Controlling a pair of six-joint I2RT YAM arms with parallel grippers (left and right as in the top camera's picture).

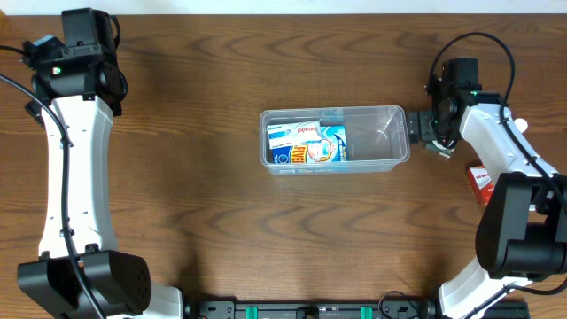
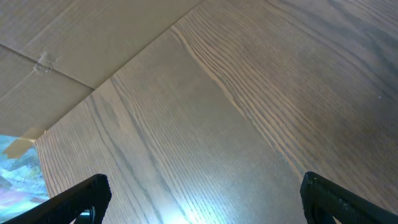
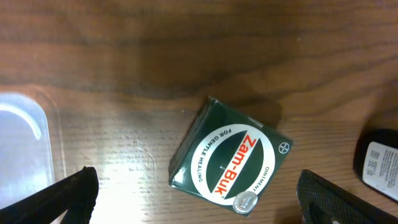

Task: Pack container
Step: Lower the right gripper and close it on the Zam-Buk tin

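Observation:
The container [image 1: 381,142] is a clear plastic bin in the middle of the table, and its rounded corner shows in the right wrist view [image 3: 28,134]. Its left half holds a white and blue box [image 1: 293,133] on a blue packet [image 1: 326,151]. My right gripper [image 3: 196,186] is open and hovers over a green Zam-Buk box [image 3: 230,152] lying on the table just right of the container. In the overhead view the right gripper [image 1: 423,131] hides that box. My left gripper [image 2: 205,190] is open and empty over bare wood at the far left back.
A dark bottle [image 3: 377,163] lies just right of the green box. A small red box [image 1: 479,183] lies under the right arm's forearm. The left arm [image 1: 75,133] runs along the table's left side. A pale surface [image 2: 74,37] lies beyond the table edge.

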